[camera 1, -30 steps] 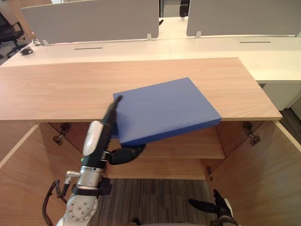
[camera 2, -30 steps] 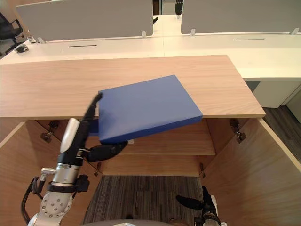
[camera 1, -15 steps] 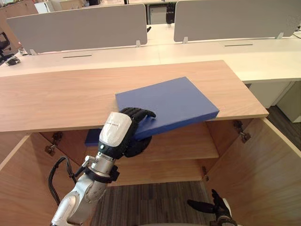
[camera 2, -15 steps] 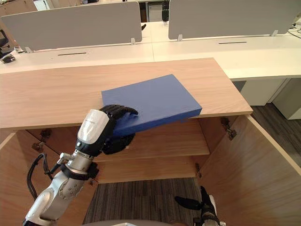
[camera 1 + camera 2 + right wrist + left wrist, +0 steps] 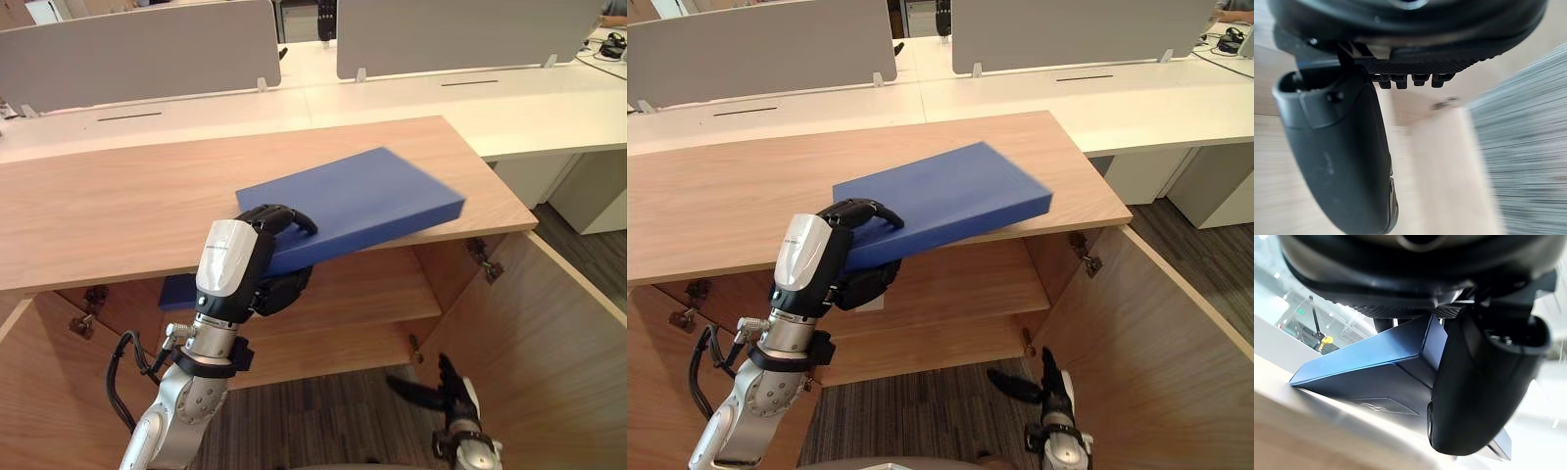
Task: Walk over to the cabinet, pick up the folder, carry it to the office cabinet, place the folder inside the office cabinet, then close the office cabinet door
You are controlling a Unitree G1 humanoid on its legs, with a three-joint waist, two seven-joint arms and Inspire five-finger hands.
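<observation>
Clasping the folder (image 5: 362,201) by one corner, thumb beneath, the left hand (image 5: 250,259) should raise it at a tilt off the cabinet top (image 5: 118,201).

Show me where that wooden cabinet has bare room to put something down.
The cabinet top is bare wood left of and behind the blue folder. The inner shelf is bare too on its right half. The front edge is crowded, where the left hand grips the folder. The right hand hangs low.
</observation>
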